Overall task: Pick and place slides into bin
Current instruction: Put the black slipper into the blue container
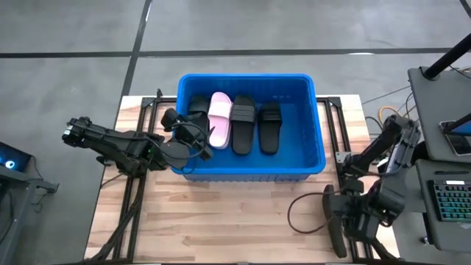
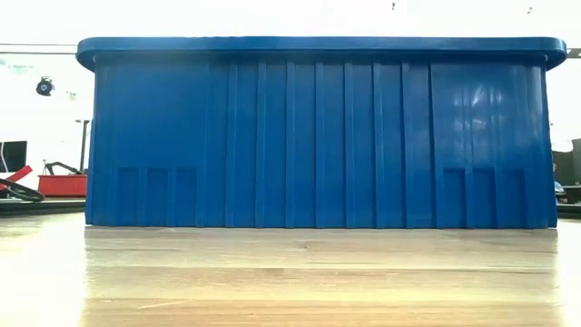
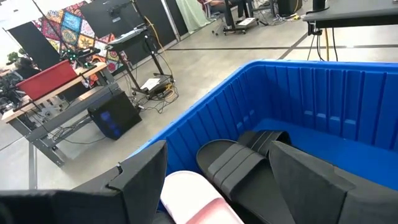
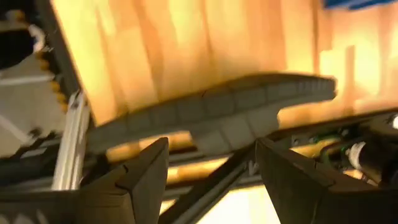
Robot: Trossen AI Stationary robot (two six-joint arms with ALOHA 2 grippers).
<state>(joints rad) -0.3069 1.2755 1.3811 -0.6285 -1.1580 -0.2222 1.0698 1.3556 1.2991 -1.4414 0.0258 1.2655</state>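
Note:
The blue bin stands mid-table; the low view shows only its near wall. Inside it lie side by side a black slide, a pale pink slide and two more black slides. My left gripper hangs open over the bin's left near corner. In its wrist view the fingers stand apart above the pink slide and a black slide, holding nothing. My right gripper moves open and empty at the table's right near corner.
A black cable loop hangs over the wooden table beside my right gripper. Dark frame rails run along the table's left and right sides. Bare wood lies between the bin and the near edge.

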